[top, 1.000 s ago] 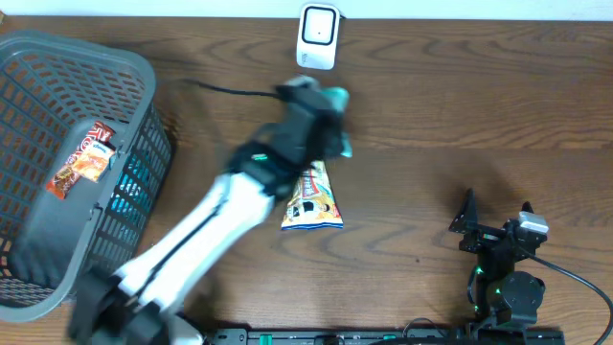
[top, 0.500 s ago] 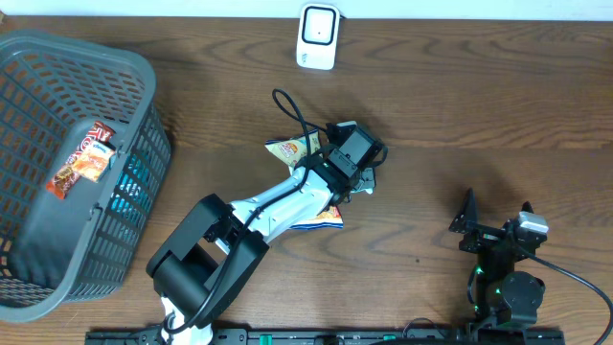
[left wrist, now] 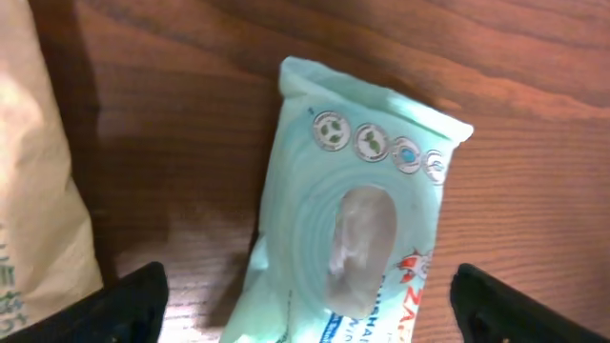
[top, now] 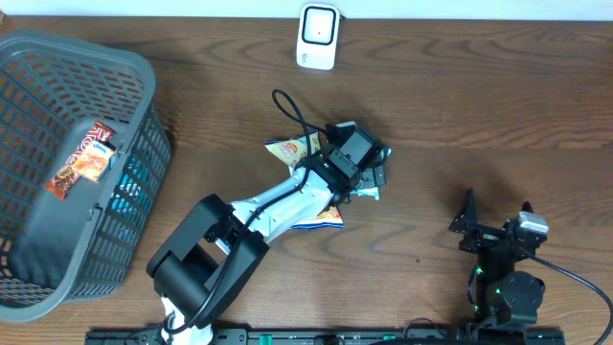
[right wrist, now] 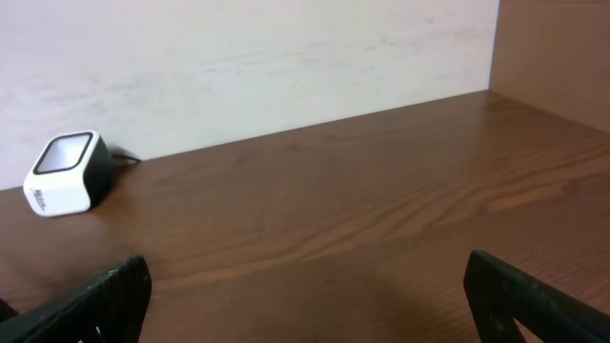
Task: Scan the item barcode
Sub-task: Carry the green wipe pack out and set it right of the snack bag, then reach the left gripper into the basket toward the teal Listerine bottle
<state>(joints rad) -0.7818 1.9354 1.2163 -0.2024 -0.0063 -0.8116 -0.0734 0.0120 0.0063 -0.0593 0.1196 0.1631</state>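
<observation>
Over the table [top: 479,115], poised with left hand [left wrist: 315,305] spread wide above green packet [left wrist: 353,191]; risks snagging neighbouring snack bag [left wrist: 38,162], or slipping off glossy film before scanner [top: 317,36].

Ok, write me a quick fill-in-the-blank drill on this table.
1. The left gripper hangs ___ over the mint-green packet.
2. The orange snack packet lies inside the grey ___.
3. The right gripper holds ___.
Missing words: open; basket; nothing.
</observation>
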